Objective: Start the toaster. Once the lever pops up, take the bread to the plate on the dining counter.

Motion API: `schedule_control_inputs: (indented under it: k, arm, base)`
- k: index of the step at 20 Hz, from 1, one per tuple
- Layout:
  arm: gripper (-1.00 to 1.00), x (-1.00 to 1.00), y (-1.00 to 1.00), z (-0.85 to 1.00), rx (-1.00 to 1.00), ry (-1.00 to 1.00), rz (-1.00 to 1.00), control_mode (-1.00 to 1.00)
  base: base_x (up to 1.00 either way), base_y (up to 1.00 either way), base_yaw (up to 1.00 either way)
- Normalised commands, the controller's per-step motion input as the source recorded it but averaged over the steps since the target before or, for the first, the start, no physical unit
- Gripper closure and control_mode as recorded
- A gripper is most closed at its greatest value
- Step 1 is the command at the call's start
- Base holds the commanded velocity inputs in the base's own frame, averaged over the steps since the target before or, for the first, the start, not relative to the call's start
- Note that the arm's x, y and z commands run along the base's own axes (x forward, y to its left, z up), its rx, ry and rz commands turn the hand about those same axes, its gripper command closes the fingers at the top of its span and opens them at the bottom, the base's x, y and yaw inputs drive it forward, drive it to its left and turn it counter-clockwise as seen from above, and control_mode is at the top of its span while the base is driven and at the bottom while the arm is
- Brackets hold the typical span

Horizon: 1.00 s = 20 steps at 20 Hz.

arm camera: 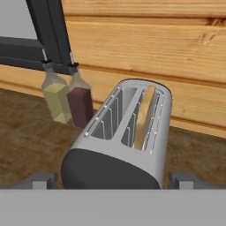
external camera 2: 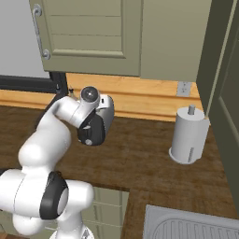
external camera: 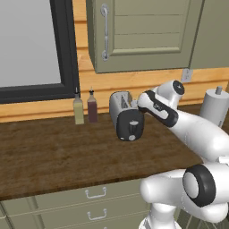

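The claw [arm camera: 114, 178] is being held wide, its two tips standing either side of the black end of the toaster [arm camera: 126, 137], nothing gripped. The toaster is sitting directly ahead of and below the claw on the wood surface [external camera: 49, 156]; the bread [arm camera: 144, 117] is standing in the slot on the claw's right. Two bottles [arm camera: 68, 95] are standing beyond the claw, to its left. The lever can be seen. Risk is being judged as follows: a descent missing the lever would be pushing the light toaster along the surface or tipping it towards the bottles.
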Motion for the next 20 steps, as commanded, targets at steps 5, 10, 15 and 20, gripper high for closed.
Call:
schedule_control_inputs:
  k: [5, 10, 15, 20]
  arm:
    - [-1.00, 0.15, 0.11, -0.09, 0.00, 0.00, 0.00, -1.00]
    - [-1.00, 0.18, 0.03, 0.00, -0.02, 0.00, -0.05, -1.00]
    - [-1.00, 0.20, 0.03, 0.00, -0.06, 0.08, -0.07, -1.00]
    - [-1.00, 0.09, 0.00, 0.00, -0.05, 0.09, -0.05, -1.00]
  base:
    - [0.00, 0.00, 0.00]
    - [0.00, 0.00, 0.00]
    - [0.00, 0.00, 0.00]
    - [0.00, 0.00, 0.00]
